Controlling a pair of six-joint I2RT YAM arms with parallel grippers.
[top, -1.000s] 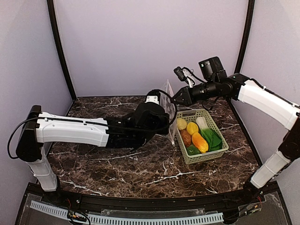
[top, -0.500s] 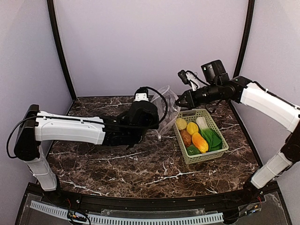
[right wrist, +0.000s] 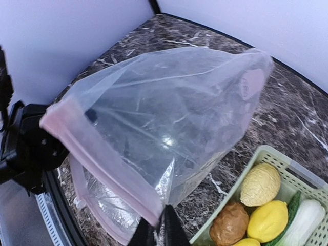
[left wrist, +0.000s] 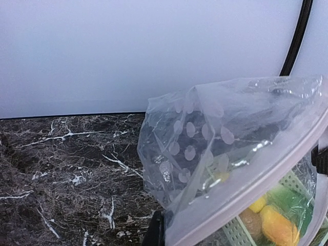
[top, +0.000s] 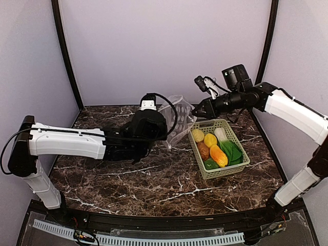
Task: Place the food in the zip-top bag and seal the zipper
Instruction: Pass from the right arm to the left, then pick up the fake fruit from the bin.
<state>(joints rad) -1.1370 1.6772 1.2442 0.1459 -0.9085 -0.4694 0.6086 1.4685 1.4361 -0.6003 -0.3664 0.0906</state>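
The clear, dotted zip-top bag [top: 178,119] hangs above the table from my left gripper, just left of the basket. My left gripper [top: 163,128] is shut on one end of its mouth edge, with a black finger [left wrist: 154,233] at the pinkish zipper [left wrist: 246,192]. My right gripper [top: 197,113] is opening at the other end, its fingertips [right wrist: 169,230] letting go of the zipper [right wrist: 97,154]. No food shows inside the bag [right wrist: 169,113]. The food lies in the basket: lemon [top: 210,139], potato [top: 203,151], orange piece [top: 219,155], bok choy [top: 221,135], green pepper [top: 211,164].
The light-green lattice basket [top: 225,173] stands on the dark marble table [top: 154,184] at the right, under the right arm. Grey walls close the table in at the back and sides.
The left gripper has shut on the bag's edge and drawn back to the left, spreading the bag out. The right gripper, now letting go of the bag, has shifted slightly right.
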